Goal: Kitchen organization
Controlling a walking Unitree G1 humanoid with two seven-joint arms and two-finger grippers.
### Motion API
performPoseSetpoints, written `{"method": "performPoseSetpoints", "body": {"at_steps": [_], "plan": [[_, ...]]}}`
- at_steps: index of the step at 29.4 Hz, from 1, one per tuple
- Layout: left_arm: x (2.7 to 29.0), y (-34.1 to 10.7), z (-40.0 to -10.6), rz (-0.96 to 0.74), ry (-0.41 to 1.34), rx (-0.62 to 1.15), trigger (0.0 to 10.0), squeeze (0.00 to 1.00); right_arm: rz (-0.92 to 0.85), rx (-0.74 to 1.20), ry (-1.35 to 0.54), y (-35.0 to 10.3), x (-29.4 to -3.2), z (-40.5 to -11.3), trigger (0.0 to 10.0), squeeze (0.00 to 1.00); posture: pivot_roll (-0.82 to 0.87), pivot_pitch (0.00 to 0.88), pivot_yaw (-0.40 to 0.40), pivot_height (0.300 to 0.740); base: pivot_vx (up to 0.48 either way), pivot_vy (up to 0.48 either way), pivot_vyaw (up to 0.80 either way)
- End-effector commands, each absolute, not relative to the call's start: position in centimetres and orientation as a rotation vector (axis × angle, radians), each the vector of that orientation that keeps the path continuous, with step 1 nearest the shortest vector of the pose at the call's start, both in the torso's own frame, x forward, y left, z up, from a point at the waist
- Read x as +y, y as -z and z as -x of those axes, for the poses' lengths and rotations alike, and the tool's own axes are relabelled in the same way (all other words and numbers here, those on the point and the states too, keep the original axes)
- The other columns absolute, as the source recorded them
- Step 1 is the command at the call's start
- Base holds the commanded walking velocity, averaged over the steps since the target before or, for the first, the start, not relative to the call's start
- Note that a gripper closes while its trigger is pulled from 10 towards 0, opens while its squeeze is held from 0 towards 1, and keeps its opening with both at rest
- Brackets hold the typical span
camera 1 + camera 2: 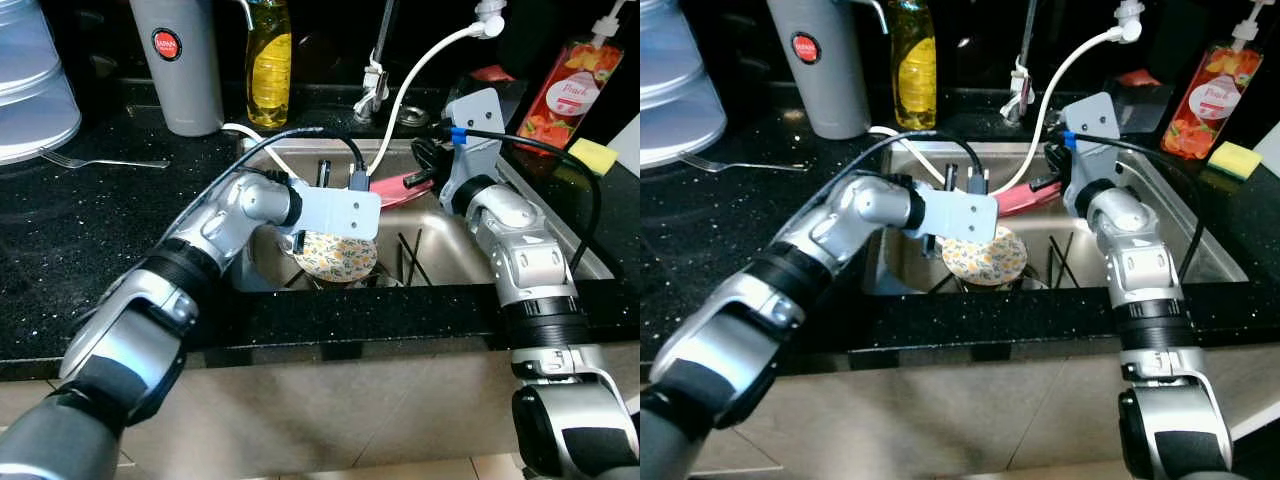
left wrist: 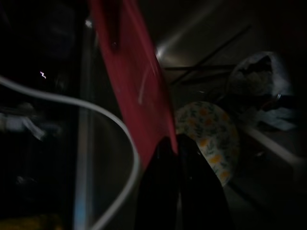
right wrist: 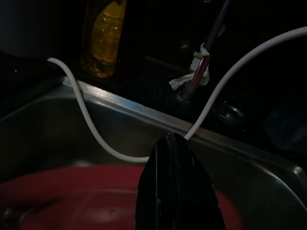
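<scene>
A red plate (image 1: 400,188) is raised on edge over the steel sink (image 1: 575,255), between my two wrists. In the left wrist view my left gripper (image 2: 170,143) is shut on the red plate's (image 2: 134,81) lower edge. Down in the basin, under my left wrist, a floral plate (image 1: 335,255) lies by some loose black chopsticks. My right gripper (image 3: 172,139) is shut with nothing between its fingers; it hangs just over the red plate (image 3: 72,196) and points at the sink's back wall. A white hose (image 1: 420,70) loops down from the tap past both grippers.
On the black counter behind the sink stand a grey flask (image 1: 180,60), a yellow bottle (image 1: 270,60) and the faucet (image 1: 378,70). A peach soap bottle (image 1: 565,90) and a yellow sponge (image 1: 595,155) are at the right. A fork (image 1: 100,160) and a clear container (image 1: 30,90) sit at the left.
</scene>
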State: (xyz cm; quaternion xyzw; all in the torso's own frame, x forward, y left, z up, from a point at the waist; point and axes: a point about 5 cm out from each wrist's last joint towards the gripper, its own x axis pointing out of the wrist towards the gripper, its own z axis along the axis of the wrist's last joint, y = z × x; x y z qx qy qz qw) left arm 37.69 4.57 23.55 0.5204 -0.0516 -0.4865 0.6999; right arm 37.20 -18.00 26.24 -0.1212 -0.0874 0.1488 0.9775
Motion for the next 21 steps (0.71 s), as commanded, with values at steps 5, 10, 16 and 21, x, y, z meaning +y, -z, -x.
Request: {"method": "performPoseSetpoints", "body": {"at_steps": [5,10,16,21], "plan": [[3.6,-22.5,-38.2,-1.033,1.032,-0.085,10.0,0.47,0.221,-0.197,-0.295,-26.8,-17.6,-37.2,10.0,0.00,0.19,0.000,-0.034,0.740,0.000,0.000,0.00],[3.8,-20.5,-38.1,-0.975,1.060,-0.005,10.0,1.00,0.209,-0.207,-0.290,-27.0,-17.3,-37.3,10.0,0.00,0.19,0.000,-0.037,0.740,0.000,0.000,0.00],[4.9,-20.2,-39.0,-0.879,0.955,0.047,10.0,1.00,0.191,-0.214,-0.268,-27.2,-17.5,-37.4,10.0,0.00,0.19,0.000,-0.041,0.740,0.000,0.000,0.00],[5.4,-22.9,-39.4,-0.761,0.893,-0.075,10.0,0.00,0.182,-0.216,-0.248,-27.3,-17.8,-37.4,10.0,0.00,0.19,0.000,-0.042,0.740,0.000,0.000,0.00]]}}
